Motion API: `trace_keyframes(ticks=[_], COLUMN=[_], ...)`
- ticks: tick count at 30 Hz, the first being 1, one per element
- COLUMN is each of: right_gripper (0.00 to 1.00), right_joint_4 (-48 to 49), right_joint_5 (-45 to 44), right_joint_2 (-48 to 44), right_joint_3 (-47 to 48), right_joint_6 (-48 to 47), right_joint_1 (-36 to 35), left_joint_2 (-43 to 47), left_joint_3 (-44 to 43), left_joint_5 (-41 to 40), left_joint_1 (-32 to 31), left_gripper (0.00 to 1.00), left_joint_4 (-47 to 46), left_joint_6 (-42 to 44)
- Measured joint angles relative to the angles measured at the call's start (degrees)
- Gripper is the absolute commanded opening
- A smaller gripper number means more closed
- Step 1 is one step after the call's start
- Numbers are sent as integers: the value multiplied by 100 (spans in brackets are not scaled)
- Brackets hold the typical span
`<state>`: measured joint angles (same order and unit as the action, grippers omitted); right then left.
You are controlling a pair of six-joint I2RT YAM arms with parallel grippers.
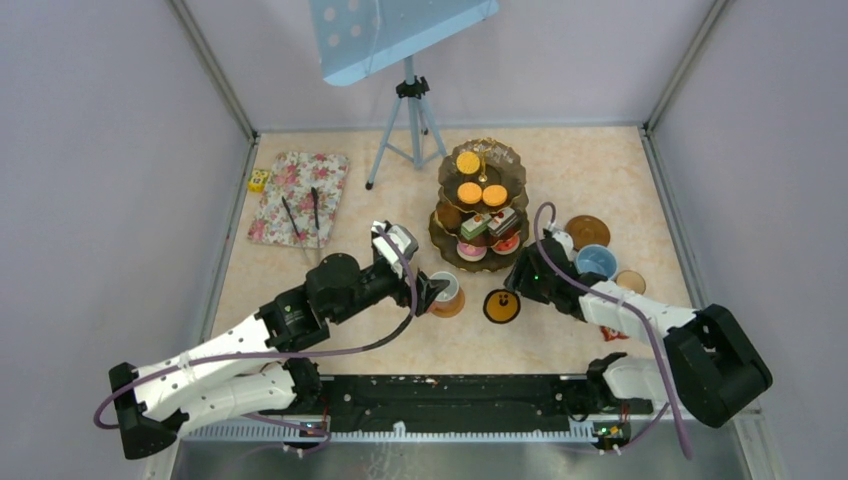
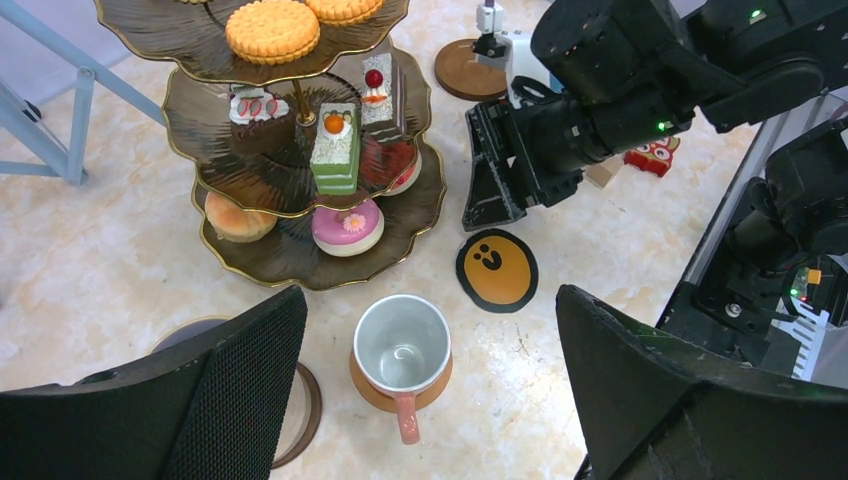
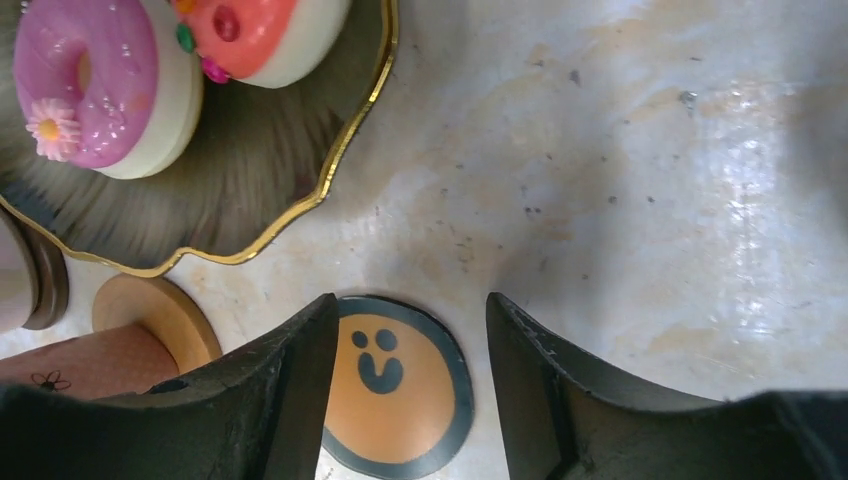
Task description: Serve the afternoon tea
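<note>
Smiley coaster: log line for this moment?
left gripper: open, above mug on coaster | right gripper: open, over smiley coaster, coaster bare | stand: cakes on tiers

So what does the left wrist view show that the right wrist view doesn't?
Left wrist only: the stand's upper tiers with orange tarts, and the mug's empty inside. Right wrist only: a small flower print on the mug's outer wall. Both: the smiley coaster, the pink doughnut cake and the stand's gold-rimmed bottom tier.
</note>
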<state>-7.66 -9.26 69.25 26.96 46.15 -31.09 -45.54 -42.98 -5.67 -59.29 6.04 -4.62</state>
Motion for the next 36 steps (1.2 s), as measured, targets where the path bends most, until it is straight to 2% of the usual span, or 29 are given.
trace_keyframes(ticks=[7,13,16,22,28,31,36], right_gripper=[56,58,60,70,72,72,72], right_joint_4=[162,-396,-957,-1784,-2081,-2205,-2343], right_joint_5=[184,7,-188,-905,-1364,-1360,-931], right_joint_2=[85,-562,-815,-1276,-1587,-1416,-605], right_joint_3=[7,-9,339,1580,2310,2498,2931], right_joint_6=[105,138,-70,-940,-1871,-2194,-2424], right_joint_1=[-428,-442,-245,393,1458,1982,2750], left_joint_2=[4,-11,-46,-35,22,50,81], left_joint_3=[0,0,0,0,0,0,2], left_joint_5=[-20,-20,-26,-188,-308,-323,-319], left_joint_1=[0,0,0,0,0,0,0], left_gripper=[99,99,99,99,99,99,99], left_joint_4=[-4,-9,-22,-44,-48,-48,-46], left_joint_6=[2,28,57,205,463,614,789])
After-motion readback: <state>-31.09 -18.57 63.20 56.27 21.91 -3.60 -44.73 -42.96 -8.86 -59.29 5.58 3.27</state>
